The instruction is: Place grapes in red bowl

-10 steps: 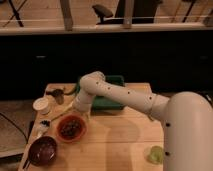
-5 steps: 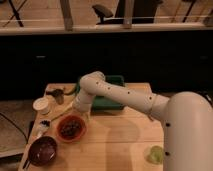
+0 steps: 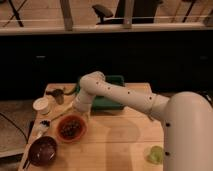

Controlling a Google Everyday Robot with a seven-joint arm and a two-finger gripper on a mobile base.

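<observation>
Gripper [image 3: 83, 113] hangs at the red bowl's [image 3: 59, 130] one o'clock rim; jaws' state cannot be told. Grapes [image 3: 71, 127] appear inside; a straight lift is advised.

A pale, matt wooden table [image 3: 117, 145] fills the lower frame. The robot's arm [image 3: 131, 98] wears a smooth white shell with a soft sheen, plastic by the look. Its gripper [image 3: 81, 114] sits centre left, just beside the red bowl [image 3: 59, 130], whose rim shines. At lower left, a maroon bowl [image 3: 42, 151] looks glossy. The green tray [image 3: 114, 103] appears to be smooth plastic.
</observation>
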